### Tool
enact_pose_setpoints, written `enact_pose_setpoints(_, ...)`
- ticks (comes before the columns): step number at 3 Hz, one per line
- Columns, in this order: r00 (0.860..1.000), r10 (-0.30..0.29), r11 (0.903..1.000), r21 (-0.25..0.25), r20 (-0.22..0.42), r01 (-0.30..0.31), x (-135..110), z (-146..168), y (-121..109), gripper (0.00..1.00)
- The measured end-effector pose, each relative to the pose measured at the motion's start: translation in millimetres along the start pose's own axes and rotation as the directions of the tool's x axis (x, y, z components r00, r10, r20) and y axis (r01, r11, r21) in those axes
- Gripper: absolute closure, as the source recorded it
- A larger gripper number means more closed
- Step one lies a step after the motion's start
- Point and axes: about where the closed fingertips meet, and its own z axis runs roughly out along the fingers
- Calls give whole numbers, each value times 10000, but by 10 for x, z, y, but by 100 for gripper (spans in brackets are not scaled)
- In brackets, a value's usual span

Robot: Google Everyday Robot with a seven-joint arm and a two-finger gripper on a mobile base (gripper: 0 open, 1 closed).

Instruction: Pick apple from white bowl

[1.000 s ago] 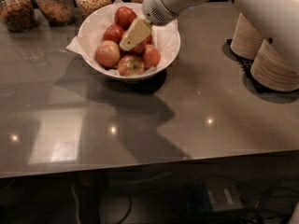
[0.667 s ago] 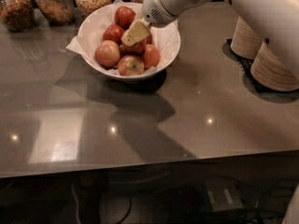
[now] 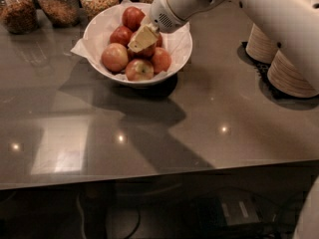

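Observation:
The white bowl lined with white paper stands at the back of the counter and holds several apples. My gripper reaches down from the upper right into the middle of the bowl. Its cream tip sits right on top of a red apple, which it mostly hides. Around it lie a dark red apple at the back, another dark red one, a paler red one at the left, a yellowish patched one at the front and a red one at the right.
Glass jars of dry food line the back edge behind the bowl. Stacks of beige disposable bowls stand at the right on a dark mat. My white arm crosses above the counter's back right. The counter's front edge runs below.
The gripper has stayed over the middle of the bowl, shifting only slightly left and down. The apples have not moved.

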Motion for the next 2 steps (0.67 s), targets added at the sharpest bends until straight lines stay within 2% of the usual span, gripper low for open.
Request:
enact_pose_setpoints(1, 9999, 107, 9997, -220, -70, -108, 52, 86, 46, 32)
enact_pose_setpoints(2, 9998, 150, 9996, -238, -105, -153, 83, 121, 50, 33)
